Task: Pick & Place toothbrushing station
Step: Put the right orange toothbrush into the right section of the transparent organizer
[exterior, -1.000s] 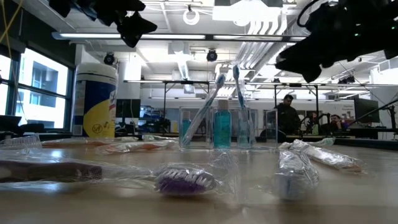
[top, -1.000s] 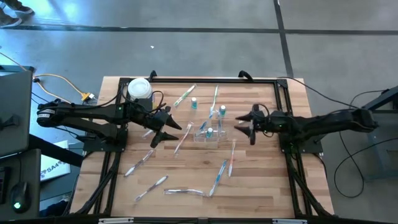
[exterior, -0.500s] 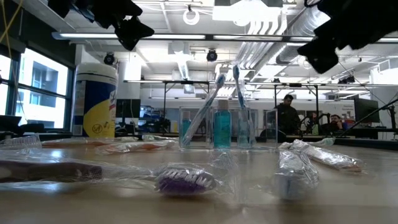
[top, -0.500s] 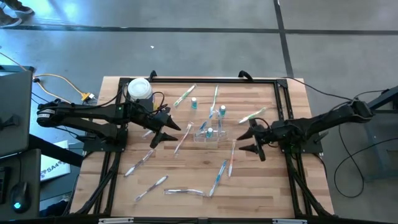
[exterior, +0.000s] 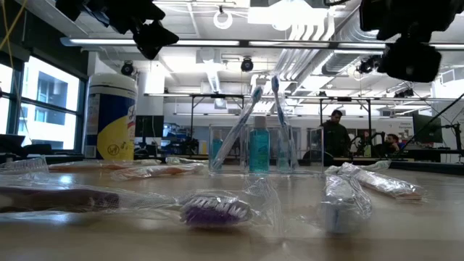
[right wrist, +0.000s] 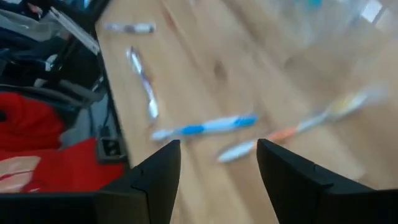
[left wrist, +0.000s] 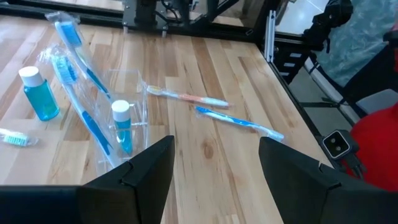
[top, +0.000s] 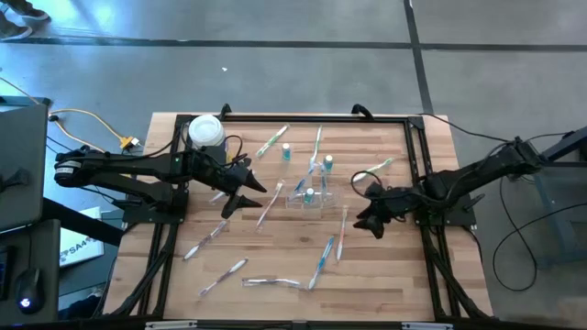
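Observation:
The toothbrushing station (top: 307, 195), a clear boxy holder, stands on its base near the middle of the wooden table. In the low view the station (exterior: 254, 148) holds two leaning toothbrushes and a small blue bottle. The left wrist view shows the station (left wrist: 127, 102) a little beyond my fingers. My left gripper (top: 252, 194) hovers open to the left of it, well above the table, and shows as my left gripper (left wrist: 214, 180) with nothing between its fingers. My right gripper (top: 367, 209) hovers open to the right of the station, toward the near edge; in its own blurred view my right gripper (right wrist: 217, 180) is empty.
A white tub with a yellow label (top: 204, 130) stands at the far left corner. Wrapped toothbrushes (top: 323, 257) lie scattered over the near half and a green one (top: 371, 170) at the right. Two loose blue bottles (top: 286, 153) stand behind the station. Black rails (top: 417, 174) frame the table.
My right gripper has swung from beside the station's right side toward the table's near edge and rolled about its own axis, uncovering the green toothbrush behind it. The station has stayed where it was.

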`<state>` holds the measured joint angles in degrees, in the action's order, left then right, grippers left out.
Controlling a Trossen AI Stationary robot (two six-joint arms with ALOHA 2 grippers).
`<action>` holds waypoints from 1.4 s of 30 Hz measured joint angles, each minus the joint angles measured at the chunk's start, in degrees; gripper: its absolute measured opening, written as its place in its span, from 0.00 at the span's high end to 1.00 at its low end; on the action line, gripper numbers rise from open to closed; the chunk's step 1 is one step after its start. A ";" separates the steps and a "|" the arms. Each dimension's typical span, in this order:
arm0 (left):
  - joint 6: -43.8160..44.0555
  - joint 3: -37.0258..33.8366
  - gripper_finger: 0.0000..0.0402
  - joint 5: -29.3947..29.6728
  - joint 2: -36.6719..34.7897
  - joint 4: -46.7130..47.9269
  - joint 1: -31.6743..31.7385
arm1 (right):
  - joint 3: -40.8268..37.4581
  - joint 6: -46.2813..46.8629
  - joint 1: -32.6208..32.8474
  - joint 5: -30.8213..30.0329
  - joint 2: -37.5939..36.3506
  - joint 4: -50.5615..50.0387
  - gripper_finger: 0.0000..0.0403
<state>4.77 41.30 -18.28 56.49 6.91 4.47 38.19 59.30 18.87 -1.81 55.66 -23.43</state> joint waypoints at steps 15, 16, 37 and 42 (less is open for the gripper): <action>0.00 -1.20 0.42 -0.03 0.02 3.18 0.00 | 4.02 13.11 -6.05 11.43 13.54 -0.36 0.49; 0.00 -1.60 0.42 -0.03 0.02 3.18 0.01 | 4.02 13.14 -6.52 11.82 14.35 -0.34 0.49; -4.52 -2.95 0.42 -2.60 0.02 3.79 0.00 | 4.02 21.50 -12.31 13.79 29.42 -0.37 0.49; -4.89 -2.95 0.42 -2.60 0.02 4.86 0.00 | 4.02 21.73 -13.04 12.40 33.56 0.96 0.49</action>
<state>-0.12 38.35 -20.88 56.51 11.76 4.47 42.22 81.03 5.83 10.59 89.22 -22.47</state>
